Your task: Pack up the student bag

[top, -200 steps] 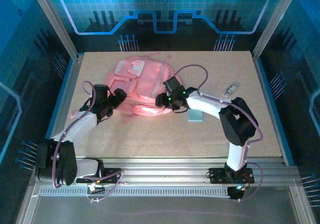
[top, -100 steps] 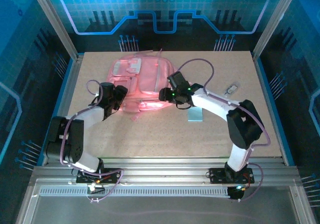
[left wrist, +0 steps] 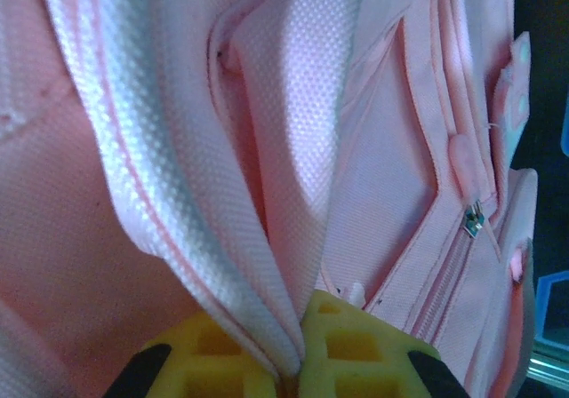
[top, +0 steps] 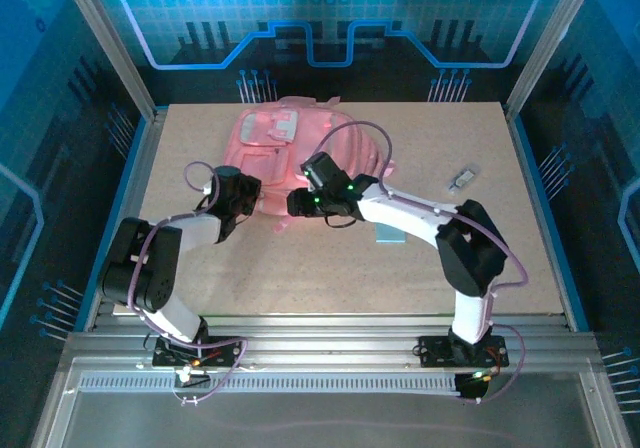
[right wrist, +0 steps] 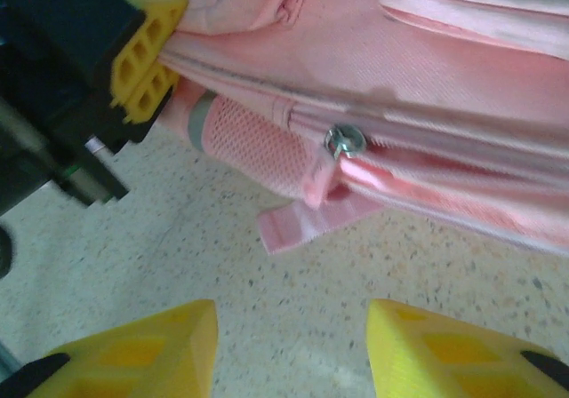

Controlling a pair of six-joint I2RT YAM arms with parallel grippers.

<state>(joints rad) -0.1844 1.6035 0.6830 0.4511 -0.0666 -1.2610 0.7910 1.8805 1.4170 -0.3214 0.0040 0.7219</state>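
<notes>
The student bag (top: 290, 146), pink with pale patches, lies bunched at the back middle of the table. At the bag's near left edge, my left gripper (top: 250, 196) is shut on a fold of its pink fabric (left wrist: 267, 238), pinched between the yellow fingers (left wrist: 356, 349). A metal zipper pull (left wrist: 473, 220) shows to the right of the fold. My right gripper (right wrist: 292, 345) hovers open over bare table just in front of the bag's lower edge (right wrist: 400, 78). A zipper ring (right wrist: 345, 140) and a loose strap tab (right wrist: 302, 225) lie ahead of it. In the top view the right gripper (top: 294, 206) sits beside the left one.
A flat pale blue piece (top: 390, 233) lies on the table under the right forearm. A small grey object (top: 462, 178) sits at the right. The left gripper's yellow fingers (right wrist: 147, 56) stand close to the right gripper's path. Frame posts edge the table (top: 330, 268).
The left gripper has closed on the bag's fabric. The bag has shifted toward the back and bunched up. The right gripper has moved left along the bag's near edge, with its jaws a little narrower.
</notes>
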